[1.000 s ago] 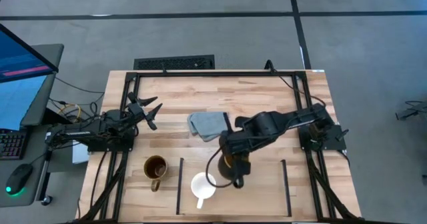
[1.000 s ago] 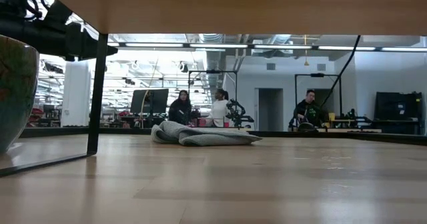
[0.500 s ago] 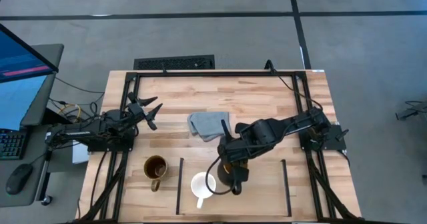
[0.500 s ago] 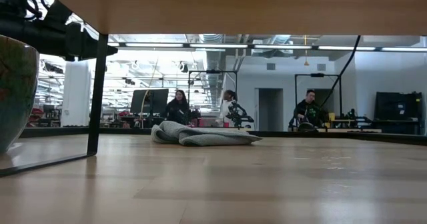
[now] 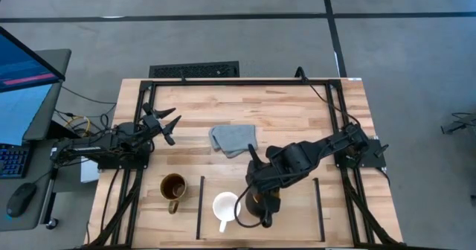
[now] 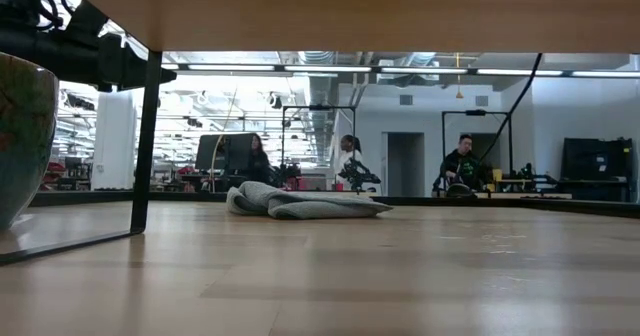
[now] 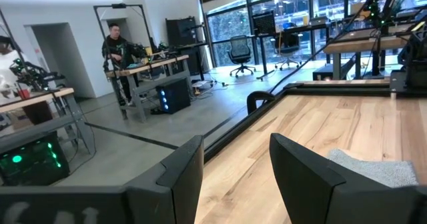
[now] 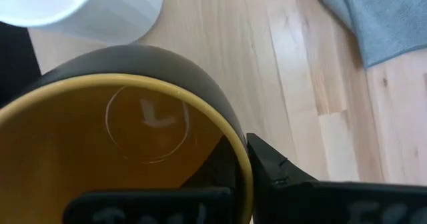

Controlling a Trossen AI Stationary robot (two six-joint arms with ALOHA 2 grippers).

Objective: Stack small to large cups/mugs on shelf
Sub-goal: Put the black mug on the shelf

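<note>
Right gripper clamped on the rim of the dark mug, one finger inside the yellow bowl (seen plainly in the right wrist view), hanging over the shelf near the table's front edge, just beside the white mug. Brownish-gold mug outside the left bar, toward the front-left corner. Left gripper parked at the left edge, fingers spread, holding nothing.

Best done by lowering straight down, keeping a sliver of gap from the white mug, base flat on the wood before easing the fingers apart; room needed on the far side for the largest mug.

Against a second ago: right arm drawn closer to the front edge, mug carried with it; grey cloth and left arm unchanged.
</note>
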